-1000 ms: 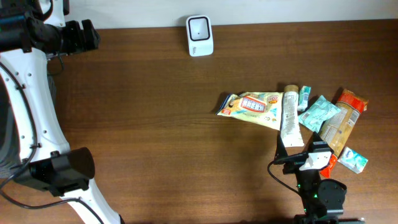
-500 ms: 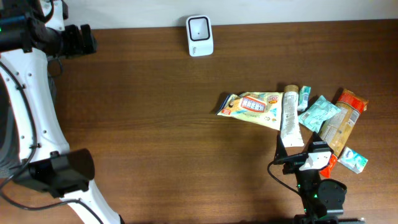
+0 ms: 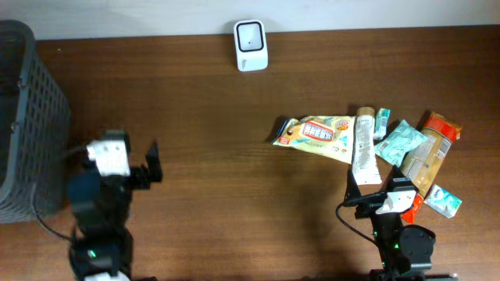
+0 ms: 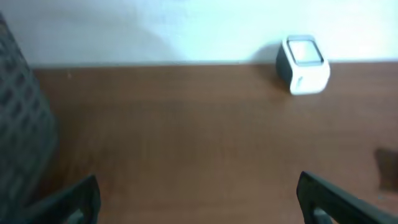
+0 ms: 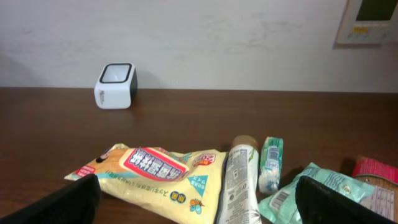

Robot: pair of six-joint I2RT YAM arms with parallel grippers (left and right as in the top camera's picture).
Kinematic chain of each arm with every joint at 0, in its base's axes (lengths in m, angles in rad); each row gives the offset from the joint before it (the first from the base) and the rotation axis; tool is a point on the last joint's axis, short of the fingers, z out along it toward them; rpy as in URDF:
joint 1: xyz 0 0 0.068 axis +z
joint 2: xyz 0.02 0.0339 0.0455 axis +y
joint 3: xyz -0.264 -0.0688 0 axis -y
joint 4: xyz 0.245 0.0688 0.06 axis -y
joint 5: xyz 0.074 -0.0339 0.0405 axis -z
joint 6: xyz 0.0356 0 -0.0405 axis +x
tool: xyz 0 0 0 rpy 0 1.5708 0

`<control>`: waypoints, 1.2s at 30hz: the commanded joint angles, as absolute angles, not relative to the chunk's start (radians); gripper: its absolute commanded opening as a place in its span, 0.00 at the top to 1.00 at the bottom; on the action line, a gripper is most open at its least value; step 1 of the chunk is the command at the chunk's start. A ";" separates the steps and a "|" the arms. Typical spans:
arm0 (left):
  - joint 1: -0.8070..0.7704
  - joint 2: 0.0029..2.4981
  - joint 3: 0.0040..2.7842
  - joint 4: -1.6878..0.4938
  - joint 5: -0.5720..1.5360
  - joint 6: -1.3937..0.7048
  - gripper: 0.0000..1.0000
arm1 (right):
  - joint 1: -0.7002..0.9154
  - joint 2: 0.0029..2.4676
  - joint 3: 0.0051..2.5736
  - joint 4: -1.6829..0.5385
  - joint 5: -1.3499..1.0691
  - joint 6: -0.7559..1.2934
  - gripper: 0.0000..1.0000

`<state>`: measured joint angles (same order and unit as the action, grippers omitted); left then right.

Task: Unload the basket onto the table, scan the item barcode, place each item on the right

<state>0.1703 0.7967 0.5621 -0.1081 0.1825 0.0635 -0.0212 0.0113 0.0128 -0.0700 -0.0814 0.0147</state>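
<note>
Overhead: both tools are hanging spread, pinching nothing.
Right tool [image 3: 376, 186] is hovering just short of the packets [image 3: 320, 134] on the bench [image 3: 219, 195]; left tool [image 4: 199, 199] is hovering near the basket [image 3: 31, 117]; scanner [image 3: 251, 44] is sitting at the far edge.

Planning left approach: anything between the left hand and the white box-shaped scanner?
Nothing: bare brown wooden tabletop from left hand to white box-shaped scanner, per left wrist view.

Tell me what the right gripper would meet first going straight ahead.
Probably the near end of the white tube, just ahead of the right gripper; the yellow packet lies leftward.
</note>
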 commanded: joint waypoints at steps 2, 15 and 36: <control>0.173 0.514 0.228 0.049 0.166 0.107 0.01 | -0.028 0.006 0.006 -0.072 -0.094 0.015 0.01; 0.096 0.089 0.009 -0.069 0.133 0.110 0.01 | -0.028 0.006 0.006 -0.071 -0.094 0.015 0.01; 0.036 0.019 0.009 -0.069 0.133 0.110 0.01 | -0.028 0.006 0.006 -0.071 -0.094 0.015 0.01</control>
<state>0.0410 0.0177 0.0139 -0.0654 0.1371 0.0906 -0.0212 0.0120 0.0128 -0.0692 -0.0814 0.0143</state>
